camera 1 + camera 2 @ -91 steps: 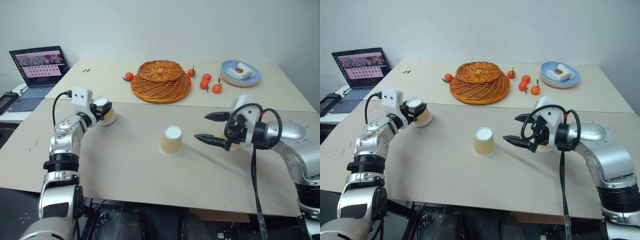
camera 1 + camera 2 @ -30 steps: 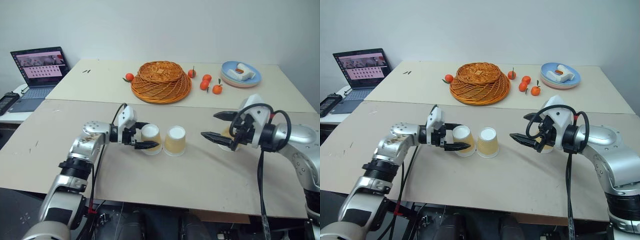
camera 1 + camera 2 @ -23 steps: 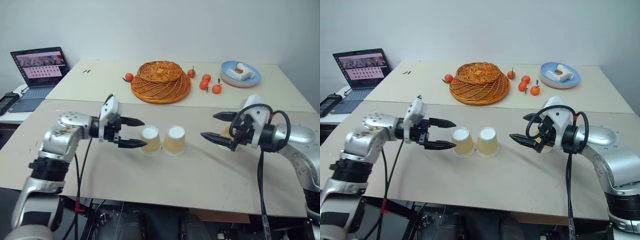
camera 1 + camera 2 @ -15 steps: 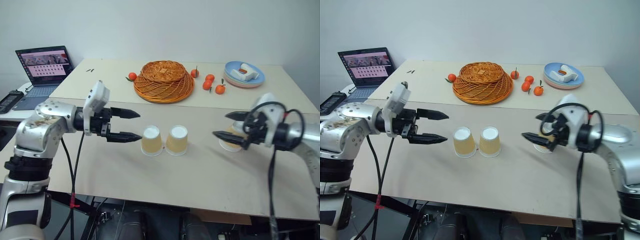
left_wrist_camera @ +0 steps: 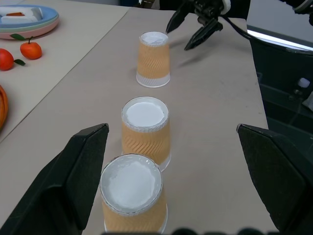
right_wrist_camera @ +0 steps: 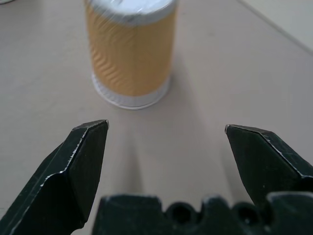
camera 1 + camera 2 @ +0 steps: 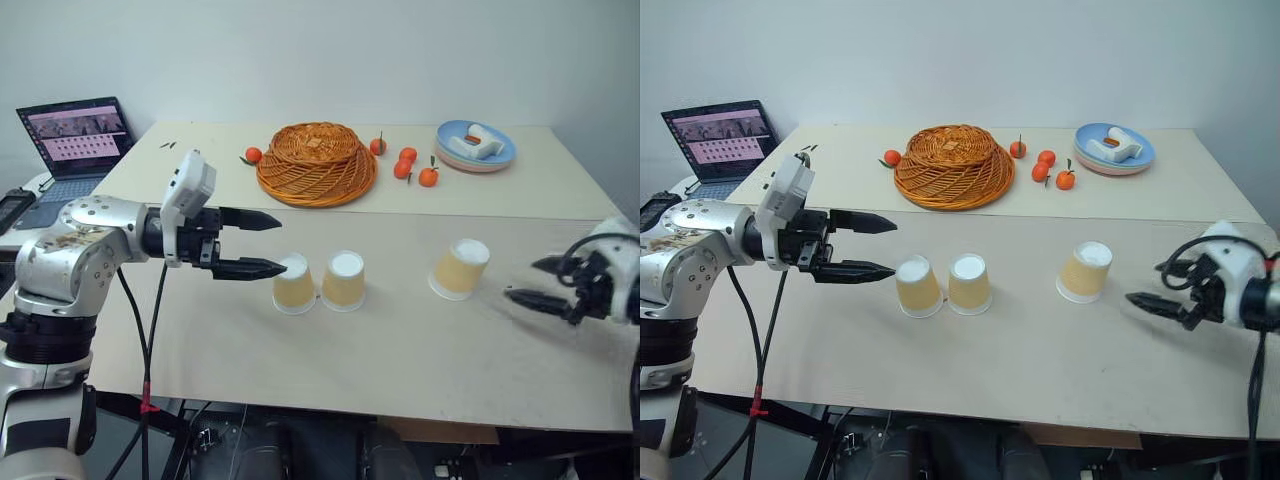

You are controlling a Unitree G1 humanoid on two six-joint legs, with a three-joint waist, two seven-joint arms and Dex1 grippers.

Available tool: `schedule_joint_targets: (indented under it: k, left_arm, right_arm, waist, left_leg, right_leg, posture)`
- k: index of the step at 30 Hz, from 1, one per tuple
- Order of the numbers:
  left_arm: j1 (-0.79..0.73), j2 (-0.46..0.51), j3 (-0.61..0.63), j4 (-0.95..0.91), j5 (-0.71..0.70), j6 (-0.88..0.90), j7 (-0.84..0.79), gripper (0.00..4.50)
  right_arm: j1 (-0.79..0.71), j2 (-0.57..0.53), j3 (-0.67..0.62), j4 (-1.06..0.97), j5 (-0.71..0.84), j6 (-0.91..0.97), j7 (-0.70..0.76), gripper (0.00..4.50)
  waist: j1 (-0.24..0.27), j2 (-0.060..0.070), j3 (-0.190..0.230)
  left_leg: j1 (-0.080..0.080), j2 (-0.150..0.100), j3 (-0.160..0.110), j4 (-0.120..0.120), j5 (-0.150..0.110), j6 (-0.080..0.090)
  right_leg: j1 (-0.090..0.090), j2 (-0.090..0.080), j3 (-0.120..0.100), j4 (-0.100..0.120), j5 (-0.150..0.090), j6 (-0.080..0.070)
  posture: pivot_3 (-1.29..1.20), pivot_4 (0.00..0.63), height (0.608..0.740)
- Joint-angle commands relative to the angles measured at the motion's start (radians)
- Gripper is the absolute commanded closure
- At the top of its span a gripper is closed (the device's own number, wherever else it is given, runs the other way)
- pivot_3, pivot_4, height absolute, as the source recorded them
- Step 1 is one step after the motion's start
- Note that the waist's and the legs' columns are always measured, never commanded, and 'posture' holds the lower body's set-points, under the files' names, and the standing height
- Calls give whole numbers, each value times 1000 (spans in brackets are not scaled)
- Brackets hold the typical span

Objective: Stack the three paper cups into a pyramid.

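Left eye view: two tan, tapered paper cups stand upside down, white bases up, at the centre of the frame on the beige bench (image 7: 400,350). The left base cup (image 7: 294,284) and the right base cup (image 7: 344,280) sit just beside each other, their rims touching or nearly so. This pairing reads as the bottom row of the pyramid: two flat upturned bases side by side give a seat for a third cup.

The third paper cup (image 7: 461,268) stands apart, right of centre, also inverted, its rim flat on the bench. It is judged to be the top piece, not yet lifted.

The left claw (image 7: 258,243) hangs at centre-left, level with the cups. Its two black fingers are spread wide and point at the left base cup without touching it. It holds nothing.

The right claw (image 7: 535,283) sits at the right edge of the frame, fingers parted and empty, aimed toward the third cup with a clear gap between. In the right wrist view that cup stands between and beyond the fingertips, which suits a straight approach.

Cup appearance: ribbed tan-yellow sidewalls, a white band at the rim resting on the bench, and a white recessed base facing up. All three look alike and undamaged.
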Motion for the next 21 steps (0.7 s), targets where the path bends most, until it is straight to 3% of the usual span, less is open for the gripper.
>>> schedule_joint_targets:
  k: [1, 10, 21]
  left_arm:
    - [-32, 9, 14, -13, -15, 4, 11, 11]
    - [-16, 3, 17, -35, -27, 13, 37, 11]
    - [4, 13, 20, -40, -27, 3, 56, 11]
  right_arm:
    - [-74, 27, 45, -2, -12, -30, 0, 0]
    - [-252, 104, 119, 12, -9, -4, -8, 0]
    - [-299, 130, 121, -1, 22, 24, -6, 0]
  waist:
    - [-2, 1, 0]
    - [-5, 2, 0]
    - [3, 2, 0]
  left_leg:
    - [1, 0, 0, 0, 0, 0]
    - [2, 0, 0, 1, 2, -3]
    - [-1, -1, 0, 1, 2, -3]
  right_leg:
    - [0, 0, 0, 1, 0, 0]
    - [0, -1, 0, 3, 0, 1]
    - [0, -2, 0, 3, -1, 2]
  posture:
    - [0, 150, 626]
    - [0, 150, 626]
    - [0, 150, 626]
